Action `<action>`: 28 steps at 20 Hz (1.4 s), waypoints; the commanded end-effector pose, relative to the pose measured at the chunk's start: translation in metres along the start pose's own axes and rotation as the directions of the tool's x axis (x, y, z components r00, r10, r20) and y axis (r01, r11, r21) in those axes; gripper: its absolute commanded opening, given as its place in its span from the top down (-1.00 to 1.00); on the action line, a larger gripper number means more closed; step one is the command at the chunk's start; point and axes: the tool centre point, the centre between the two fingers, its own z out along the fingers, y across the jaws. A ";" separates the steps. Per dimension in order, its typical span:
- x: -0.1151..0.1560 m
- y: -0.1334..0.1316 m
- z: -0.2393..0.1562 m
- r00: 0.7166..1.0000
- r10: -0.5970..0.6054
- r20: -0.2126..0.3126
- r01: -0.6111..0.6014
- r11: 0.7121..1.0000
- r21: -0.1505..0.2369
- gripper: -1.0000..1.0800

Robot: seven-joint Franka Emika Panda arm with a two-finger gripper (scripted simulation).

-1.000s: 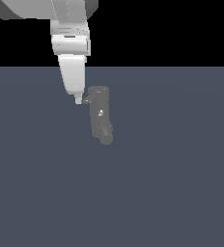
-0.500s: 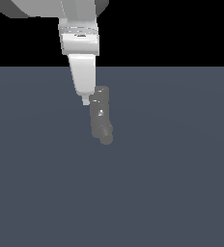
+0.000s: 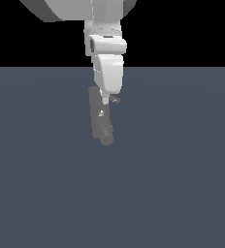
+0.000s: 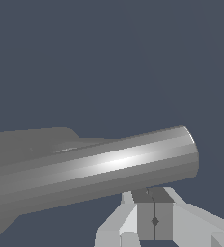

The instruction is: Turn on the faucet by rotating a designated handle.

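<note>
The tabletop [image 3: 182, 193] is a plain grey-blue surface, and the faucet [image 3: 96, 121] stands on it near the centre of the exterior view, a dark grey upright body with a rounded knob at its lower end. The white arm [image 3: 107, 63] descends from above and now overlaps the upper part of the faucet in that view, so the contact zone is largely hidden. In the wrist view the handle [image 4: 99, 166] appears as a bright grey rod crossing the picture, lying just beyond the gripper [image 4: 154, 214]. The gripper fingers are pressed together, with only a thin seam between them, and hold nothing; the tips sit close against the side of the rod, though actual contact cannot be confirmed. Risk assessment: since the rod is pushed and not clamped, the closed tips could ride over or under its round surface and slip off, which would leave the handle short of the required rotation. A push directed too near the pivot would likely give poor leverage and load the faucet body instead. Compared with the earlier exterior frames, the arm has travelled toward the exterior view's right, from beside the faucet to directly over it, and a small grey tip [image 3: 115, 100] now shows on the arm's right side.
</note>
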 end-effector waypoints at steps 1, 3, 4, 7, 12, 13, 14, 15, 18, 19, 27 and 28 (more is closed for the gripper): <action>0.031 0.003 0.000 1.000 0.028 -0.003 -0.028 1.000 0.002 1.00; 0.043 0.003 -0.001 1.000 0.028 -0.003 -0.028 1.000 0.001 1.00; 0.050 0.003 -0.001 1.000 0.029 -0.003 -0.029 1.000 0.001 1.00; 0.033 -0.001 0.000 1.000 -0.003 0.001 0.003 1.000 0.001 1.00; 0.048 -0.014 0.000 1.000 0.002 0.000 -0.002 1.000 0.001 1.00; 0.051 -0.016 0.000 1.000 0.003 0.000 -0.003 1.000 0.001 1.00; 0.054 -0.018 0.000 1.000 0.004 0.000 -0.004 1.000 0.001 1.00; 0.057 -0.021 0.000 1.000 0.005 0.000 -0.005 1.000 0.001 1.00; 0.066 -0.028 0.000 1.000 0.008 -0.001 -0.008 1.000 0.001 1.00; 0.069 -0.030 0.000 1.000 0.009 -0.001 -0.009 1.000 0.001 1.00; 0.093 -0.048 0.000 1.000 0.017 -0.002 -0.017 1.000 0.001 1.00; 0.096 -0.050 0.000 1.000 0.018 -0.002 -0.018 1.000 0.001 1.00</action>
